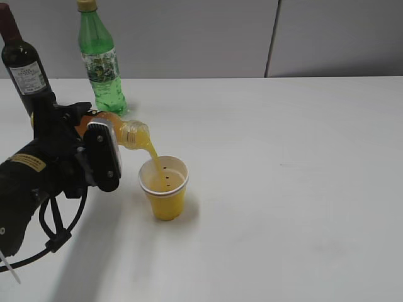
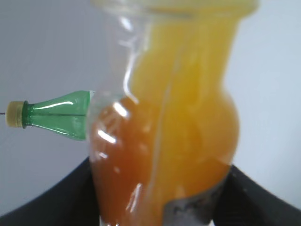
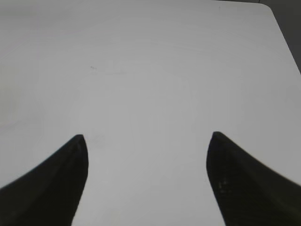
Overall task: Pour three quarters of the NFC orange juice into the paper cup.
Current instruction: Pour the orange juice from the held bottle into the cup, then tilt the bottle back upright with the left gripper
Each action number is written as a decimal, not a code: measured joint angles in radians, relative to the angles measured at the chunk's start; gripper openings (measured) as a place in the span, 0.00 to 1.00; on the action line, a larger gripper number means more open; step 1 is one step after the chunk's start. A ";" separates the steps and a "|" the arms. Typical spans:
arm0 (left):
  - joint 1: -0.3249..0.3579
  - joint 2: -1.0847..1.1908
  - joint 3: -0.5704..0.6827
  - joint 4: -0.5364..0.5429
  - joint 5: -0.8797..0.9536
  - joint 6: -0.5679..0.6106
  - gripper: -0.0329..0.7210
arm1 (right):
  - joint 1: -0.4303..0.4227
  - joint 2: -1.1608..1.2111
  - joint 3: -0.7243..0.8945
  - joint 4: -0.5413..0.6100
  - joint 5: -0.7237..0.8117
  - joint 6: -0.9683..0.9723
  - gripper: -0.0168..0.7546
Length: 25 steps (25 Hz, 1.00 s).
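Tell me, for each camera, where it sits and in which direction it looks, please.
Exterior view: raised in front, slanting down at the table; shows left gripper tipping the orange juice bottle over the paper cup.
Left wrist view: on the left arm, looking along the bottle; dark fingers at the bottom.
Right wrist view: on the right arm, facing bare table; right gripper open.
Shared: exterior and left wrist both show the green bottle.

- Even, soft light from above; the white table (image 1: 302, 189) is bright, with only faint shadows.
- The orange juice bottle (image 2: 178, 122) between the left jaws is blurred (too near the lens), with white glints.
- Table ahead of the right jaws looks washed out.
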 joint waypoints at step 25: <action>0.000 0.000 0.000 0.002 -0.057 0.108 0.68 | 0.000 0.000 0.000 0.000 0.000 0.000 0.79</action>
